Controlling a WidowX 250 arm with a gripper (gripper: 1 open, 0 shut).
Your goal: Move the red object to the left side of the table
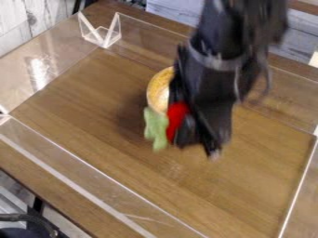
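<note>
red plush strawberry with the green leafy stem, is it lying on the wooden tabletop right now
No, the red plush strawberry is clamped in the black gripper, lifted above the brown wood-grain tabletop.

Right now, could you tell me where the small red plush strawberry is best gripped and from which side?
Keep the grip it has: the gripper is shut on the small red plush strawberry, pinching its red body from above, and holds it off the brown wood-grain table. The pale green leafy stem sticks out sideways, too floppy to pinch. The frame is blurred, so exact contact is unclear.
</note>
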